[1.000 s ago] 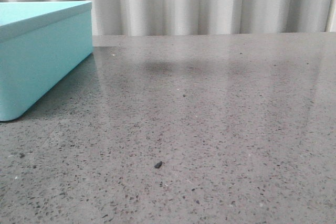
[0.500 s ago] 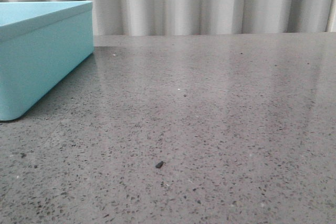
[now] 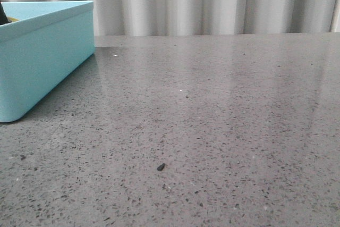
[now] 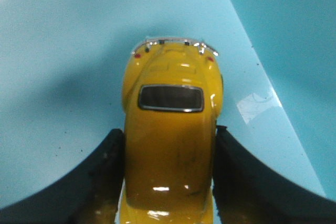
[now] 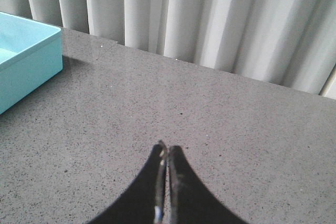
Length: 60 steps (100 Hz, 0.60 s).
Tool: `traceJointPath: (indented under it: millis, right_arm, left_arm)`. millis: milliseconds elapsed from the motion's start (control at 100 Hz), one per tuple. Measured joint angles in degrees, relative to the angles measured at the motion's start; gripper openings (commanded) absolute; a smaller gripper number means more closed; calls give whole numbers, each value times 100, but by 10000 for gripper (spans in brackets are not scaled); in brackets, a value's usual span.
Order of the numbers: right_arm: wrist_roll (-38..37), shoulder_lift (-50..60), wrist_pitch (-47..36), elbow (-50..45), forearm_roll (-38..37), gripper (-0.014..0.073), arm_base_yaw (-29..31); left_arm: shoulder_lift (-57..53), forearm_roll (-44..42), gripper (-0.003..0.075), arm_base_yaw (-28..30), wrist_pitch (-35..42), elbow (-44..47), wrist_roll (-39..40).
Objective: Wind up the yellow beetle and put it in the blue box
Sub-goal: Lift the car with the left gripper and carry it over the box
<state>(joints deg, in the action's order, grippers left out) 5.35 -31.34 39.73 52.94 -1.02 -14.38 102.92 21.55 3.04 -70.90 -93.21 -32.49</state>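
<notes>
The yellow beetle [image 4: 173, 69] is gripped across its body between the black fingers of my left gripper [image 4: 169, 129]. It is held inside the blue box [image 4: 63, 35], near the box's floor and one inner wall [image 4: 294, 24]. I cannot tell whether its wheels touch the floor. In the front view the blue box [image 3: 48, 62] stands at the far left of the table, with a dark bit of the left gripper [image 3: 2, 14] and a yellow sliver just over its rim. My right gripper [image 5: 167, 148] is shut and empty above the table.
The grey speckled table [image 3: 212, 120] stretches to the right of the box, with a small dark speck [image 3: 160, 167] near the front. A white pleated curtain [image 3: 212, 3] hangs behind the table. The box also shows in the right wrist view [image 5: 26, 61].
In the front view a dark gripper tip and a yellow sliver have appeared above the box's rim at the far left. The faint shadow on the table is gone.
</notes>
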Motion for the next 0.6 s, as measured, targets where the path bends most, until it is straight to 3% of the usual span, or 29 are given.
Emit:
traceJointPath:
  millis: [130,220,600]
  right_arm:
    - [0,0,0,0,0,-41,0]
    - [0,0,0,0,0,-41,0]
    - [0,0,0,0,0,-41,0]
  left_arm:
    - [11,-105,333,0,59,0,0]
    - [16,-193,391,0,71,0,50]
    - [25,232,379,0,127,0,130]
